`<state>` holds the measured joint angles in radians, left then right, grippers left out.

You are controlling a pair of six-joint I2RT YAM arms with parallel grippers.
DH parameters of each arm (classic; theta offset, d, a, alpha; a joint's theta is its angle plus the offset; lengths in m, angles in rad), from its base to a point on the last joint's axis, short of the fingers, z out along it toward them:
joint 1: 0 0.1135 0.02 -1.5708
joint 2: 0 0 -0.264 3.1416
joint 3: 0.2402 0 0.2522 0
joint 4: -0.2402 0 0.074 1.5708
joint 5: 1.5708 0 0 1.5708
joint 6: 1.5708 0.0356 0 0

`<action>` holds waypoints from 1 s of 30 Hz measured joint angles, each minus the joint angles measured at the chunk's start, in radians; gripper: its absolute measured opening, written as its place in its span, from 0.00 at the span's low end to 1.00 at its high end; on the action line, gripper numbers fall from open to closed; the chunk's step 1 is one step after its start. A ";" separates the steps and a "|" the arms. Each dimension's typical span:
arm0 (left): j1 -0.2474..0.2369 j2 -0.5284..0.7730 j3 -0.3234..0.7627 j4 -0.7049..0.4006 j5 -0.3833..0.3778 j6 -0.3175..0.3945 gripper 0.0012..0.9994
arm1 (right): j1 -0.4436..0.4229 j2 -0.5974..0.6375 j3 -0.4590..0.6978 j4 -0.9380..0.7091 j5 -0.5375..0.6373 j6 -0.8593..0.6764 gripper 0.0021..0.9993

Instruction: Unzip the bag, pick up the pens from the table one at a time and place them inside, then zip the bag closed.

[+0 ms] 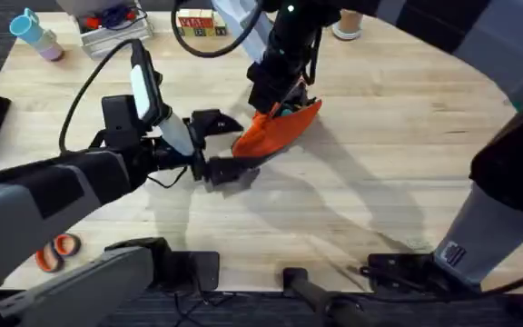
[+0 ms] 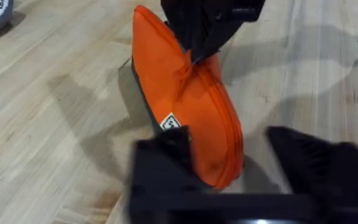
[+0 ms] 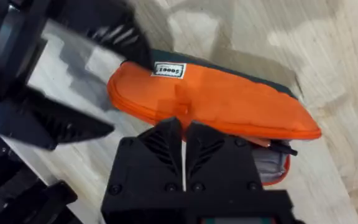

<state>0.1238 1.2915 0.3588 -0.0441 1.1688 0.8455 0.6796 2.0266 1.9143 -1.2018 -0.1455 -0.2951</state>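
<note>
Held up off the table point(image 1: 379, 182), one bag point(image 1: 275, 130), right gripper point(image 1: 276, 94) jaws pinched together at its zipper, left gripper point(image 1: 221, 170) jaws spread around its end.

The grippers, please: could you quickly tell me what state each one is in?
Left gripper: open, fingers straddling the bag's near end.
Right gripper: shut at the bag's zipper edge.

Both black grippers crowd the elongated orange fabric pouch point(image 1: 278, 127) toward its left end; bare light wooden tabletop point(image 1: 379, 173) to its right leaves open passage.

Bag point(image 3: 216, 102) zipper hidden under right pincer point(image 3: 184, 134).
</note>
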 joint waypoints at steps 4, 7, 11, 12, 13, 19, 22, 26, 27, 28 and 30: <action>0.000 0.000 0.000 0.005 -0.007 0.000 0.10 | 0.000 0.000 0.000 -0.001 0.000 0.000 0.03; 0.001 0.000 0.000 0.007 -0.014 0.000 0.05 | 0.000 0.000 0.000 -0.003 0.000 0.000 0.03; 0.001 0.000 0.000 0.007 -0.015 0.000 0.04 | 0.000 0.000 0.000 -0.003 0.000 0.000 0.03; 0.001 0.000 0.000 0.007 -0.015 0.000 0.04 | 0.000 0.000 0.000 -0.003 0.000 0.000 0.03; 0.001 0.000 0.000 0.007 -0.015 0.000 0.04 | 0.000 0.000 0.000 -0.003 0.000 0.000 0.03; 0.001 0.000 0.000 0.007 -0.015 0.000 0.04 | 0.000 0.000 0.000 -0.003 0.001 0.000 0.03; 0.001 0.000 0.000 0.007 -0.015 -0.001 0.04 | -0.003 0.000 0.000 -0.002 0.001 0.000 0.03; 0.001 0.000 0.000 0.007 -0.015 -0.001 0.04 | -0.018 0.000 0.000 -0.003 0.000 0.000 0.03; 0.001 0.000 0.000 0.008 -0.015 -0.001 0.04 | -0.023 0.000 0.000 -0.003 -0.001 0.000 0.03; 0.001 0.000 0.000 0.008 -0.015 -0.001 0.04 | -0.029 0.000 0.000 -0.003 -0.001 0.000 0.03; 0.001 0.000 0.000 0.008 -0.015 0.000 0.04 | -0.039 0.000 0.000 -0.003 -0.004 0.000 0.03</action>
<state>0.1249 1.2915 0.3588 -0.0361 1.1534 0.8452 0.6405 2.0266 1.9141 -1.2049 -0.1497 -0.2947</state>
